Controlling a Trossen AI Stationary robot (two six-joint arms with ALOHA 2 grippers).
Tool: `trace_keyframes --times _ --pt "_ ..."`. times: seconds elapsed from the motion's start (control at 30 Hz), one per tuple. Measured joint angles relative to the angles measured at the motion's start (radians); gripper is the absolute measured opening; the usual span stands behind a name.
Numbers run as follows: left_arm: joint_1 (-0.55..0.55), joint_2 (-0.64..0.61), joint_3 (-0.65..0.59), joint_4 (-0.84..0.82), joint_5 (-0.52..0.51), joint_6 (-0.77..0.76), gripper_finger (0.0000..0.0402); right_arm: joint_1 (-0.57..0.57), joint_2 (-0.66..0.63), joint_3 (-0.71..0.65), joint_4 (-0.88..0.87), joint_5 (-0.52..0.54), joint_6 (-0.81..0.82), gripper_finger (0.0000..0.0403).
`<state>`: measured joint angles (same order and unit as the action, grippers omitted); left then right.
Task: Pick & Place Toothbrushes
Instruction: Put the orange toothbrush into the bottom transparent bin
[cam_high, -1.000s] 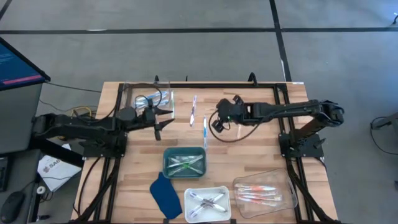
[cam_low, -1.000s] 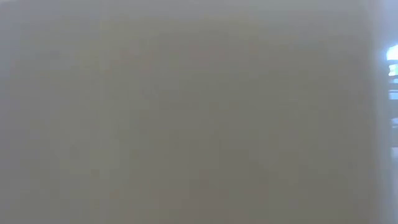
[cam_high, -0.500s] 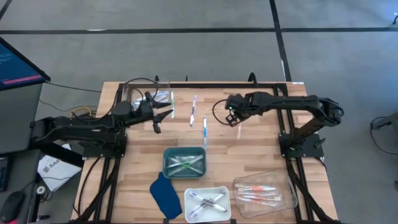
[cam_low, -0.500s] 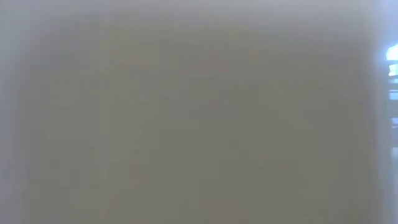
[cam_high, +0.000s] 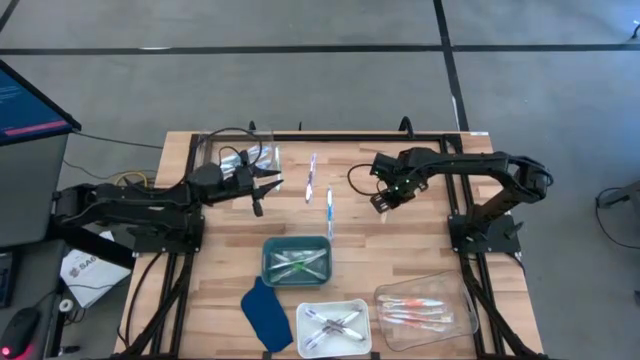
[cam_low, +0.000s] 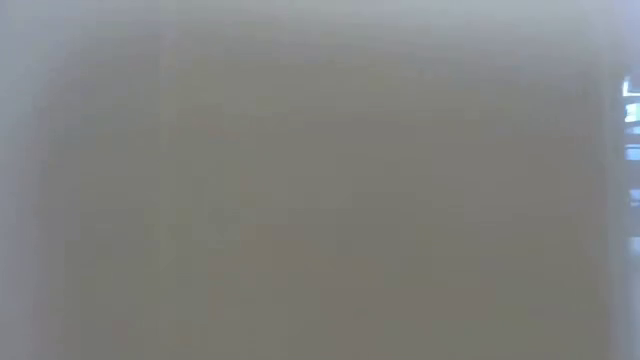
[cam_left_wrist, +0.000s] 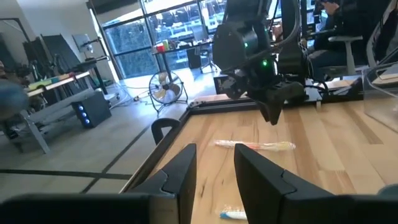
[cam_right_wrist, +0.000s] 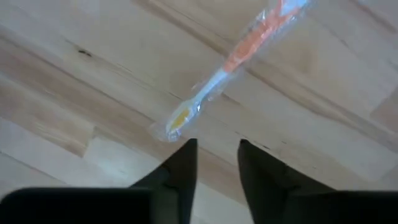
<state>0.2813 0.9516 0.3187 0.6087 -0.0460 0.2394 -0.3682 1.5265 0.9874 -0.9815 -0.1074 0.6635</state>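
Two loose toothbrushes (cam_high: 311, 177) (cam_high: 329, 208) lie flat on the wooden table between my arms. The right wrist view shows an orange, clear-wrapped toothbrush (cam_right_wrist: 230, 62) lying flat just beyond my right gripper (cam_right_wrist: 217, 162). That gripper points down, open, with nothing between its fingers. In the high view it hovers right of the loose toothbrushes (cam_high: 383, 200). The left wrist view shows the orange toothbrush (cam_left_wrist: 255, 145) below and in front of my right gripper (cam_left_wrist: 273, 115). My left gripper (cam_high: 270, 185) (cam_left_wrist: 214, 168) points level toward the table's right side, open and empty.
A clear bin (cam_high: 205, 150) stands at the far left. Near the front are a green tray (cam_high: 266, 262), a white tray (cam_high: 301, 322) and a clear tray (cam_high: 462, 300), each with toothbrushes inside. A dark blue cloth (cam_high: 265, 315) lies left of the white tray. A black frame (cam_high: 440, 135) edges the table.
My right gripper has gone toward the table's right edge and downward, and has tipped over until it points at the table.
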Motion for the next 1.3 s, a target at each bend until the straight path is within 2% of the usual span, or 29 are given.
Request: trace_keyframes --times 0.27,0.4,0.7,0.8,0.93,1.3 --pt "0.000 0.000 0.000 -0.001 -0.001 0.000 0.0101 -0.061 -0.001 0.021 0.072 0.001 -0.006 0.0215" --pt "-0.001 0.000 0.000 -0.001 -0.001 -0.009 0.0102 -0.095 0.000 0.021 0.080 0.001 -0.006 0.0246" --pt "-0.001 0.000 0.000 -0.001 0.002 -0.011 0.0101 -0.123 0.000 0.021 0.162 0.091 0.020 0.0241" --pt "-0.001 0.000 0.000 -0.001 0.038 -0.011 0.0101 -0.116 0.000 0.021 0.162 0.121 0.041 0.0236" --pt "-0.001 0.000 0.000 -0.001 0.070 -0.017 0.0101 -0.116 0.000 0.021 0.161 0.124 0.049 0.0233" --pt "-0.001 0.000 0.000 -0.001 0.071 -0.019 0.0101 -0.103 0.000 0.021 0.167 0.135 0.060 0.0234"
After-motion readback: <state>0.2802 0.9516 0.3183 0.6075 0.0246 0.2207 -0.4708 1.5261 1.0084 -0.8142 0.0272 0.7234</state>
